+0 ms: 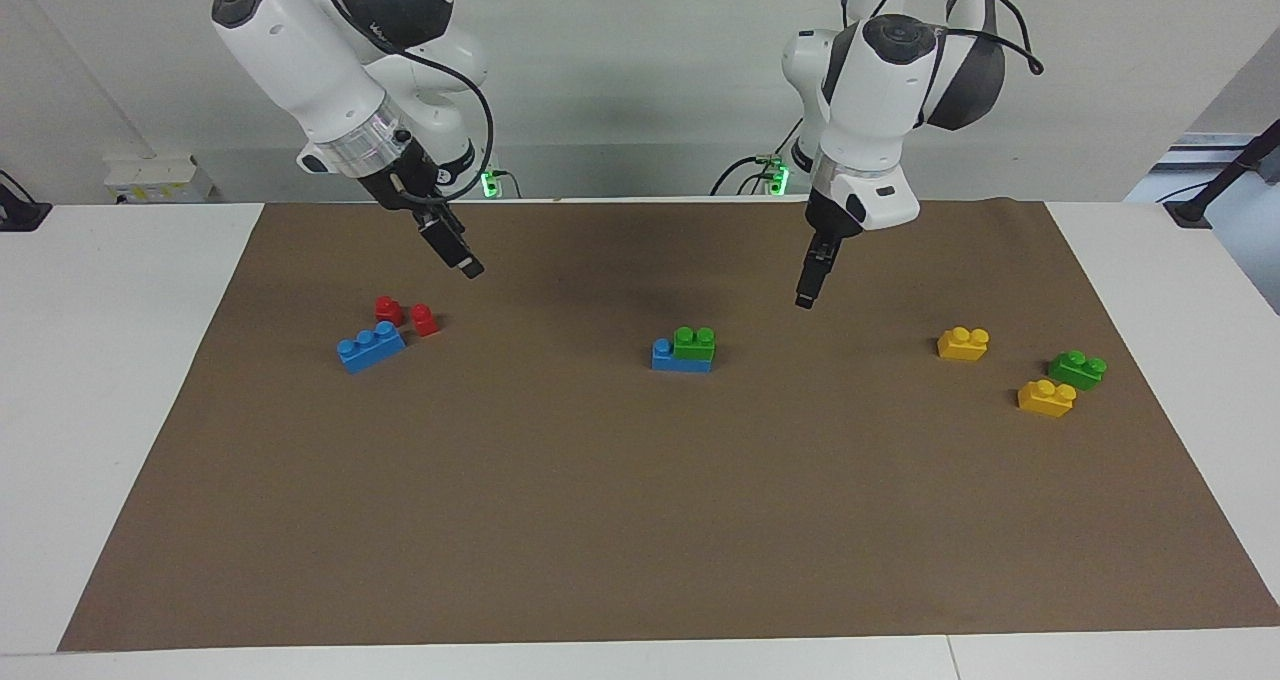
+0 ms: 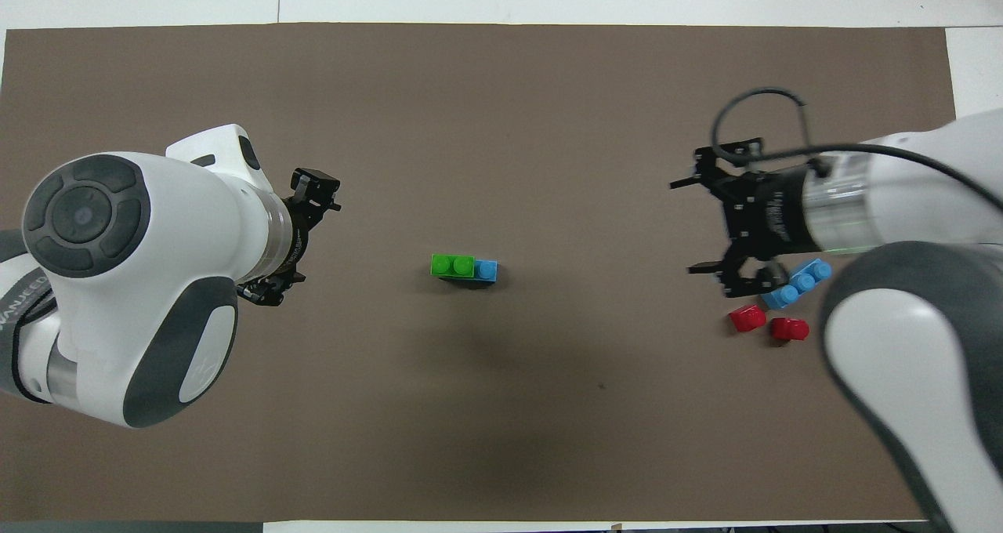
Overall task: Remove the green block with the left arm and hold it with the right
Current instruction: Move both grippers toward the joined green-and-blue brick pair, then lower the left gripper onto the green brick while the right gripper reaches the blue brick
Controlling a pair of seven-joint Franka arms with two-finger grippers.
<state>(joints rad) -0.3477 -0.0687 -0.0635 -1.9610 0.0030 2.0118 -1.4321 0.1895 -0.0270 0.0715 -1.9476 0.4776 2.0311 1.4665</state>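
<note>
The green block (image 1: 693, 344) sits on one end of a blue brick (image 1: 663, 356) in the middle of the brown mat; the overhead view shows the green block (image 2: 453, 266) and the blue brick (image 2: 487, 270) too. My left gripper (image 1: 805, 298) hangs open and empty in the air over bare mat, apart from this stack, toward the left arm's end; in the overhead view the left gripper (image 2: 294, 239) is partly hidden by its wrist. My right gripper (image 1: 470, 267) is open and empty in the air over the mat by the red blocks; it also shows in the overhead view (image 2: 691, 226).
A blue three-stud brick (image 1: 370, 347) and two red blocks (image 1: 388, 309) (image 1: 425, 319) lie toward the right arm's end. Two yellow bricks (image 1: 963, 343) (image 1: 1046, 397) and a second green brick (image 1: 1077, 369) lie toward the left arm's end.
</note>
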